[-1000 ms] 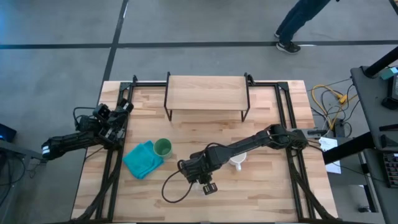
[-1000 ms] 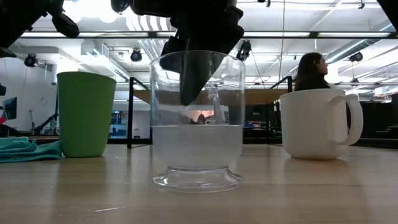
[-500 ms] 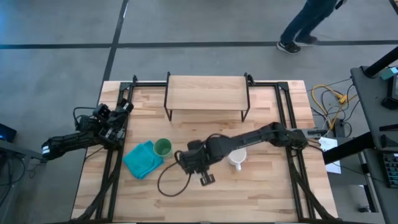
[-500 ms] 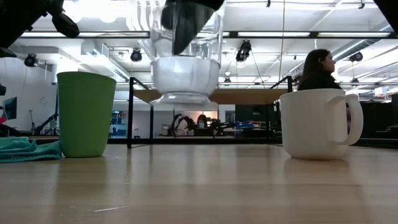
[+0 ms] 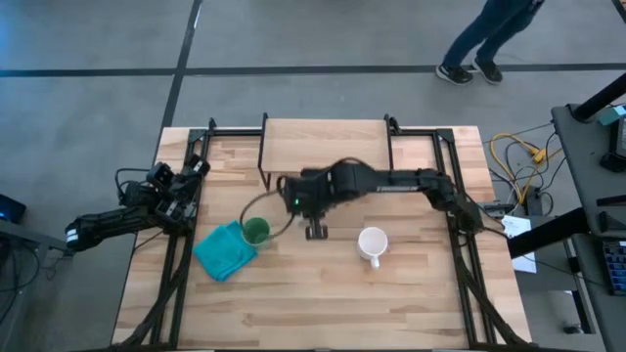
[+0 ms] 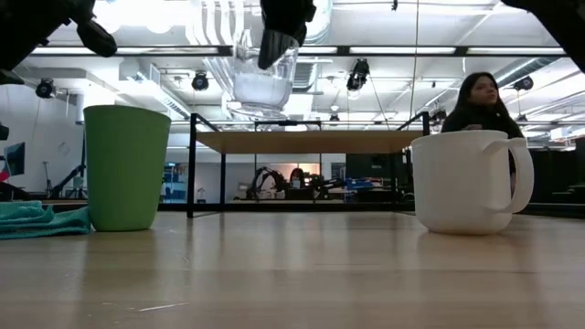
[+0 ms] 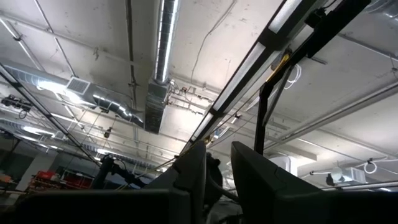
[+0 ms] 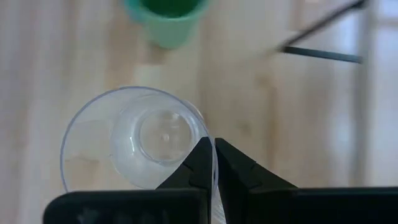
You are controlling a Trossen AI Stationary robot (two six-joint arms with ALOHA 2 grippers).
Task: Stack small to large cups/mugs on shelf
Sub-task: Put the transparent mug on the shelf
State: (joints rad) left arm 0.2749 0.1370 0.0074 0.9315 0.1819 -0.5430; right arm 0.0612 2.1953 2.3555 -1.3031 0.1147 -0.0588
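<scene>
Resting at the table's left edge, the left gripper [image 5: 186, 174] points at the ceiling; its wrist view shows two fingers [image 7: 191, 177] a narrow gap apart, released, grasping nothing. Next come one teal cloth [image 5: 224, 250] and one green cup [image 5: 255, 232], touching. The right gripper [image 5: 290, 193] hangs in the air just in front of the single shelf [image 5: 325, 144], its fingers clenched on the rim of one glass cup [image 6: 265, 80]. Only the low view shows that cup lifted above shelf height; the right wrist view looks down into it. Farthest right stands one white mug [image 5: 373, 242]. A person [image 6: 477, 102] is in the room behind.
</scene>
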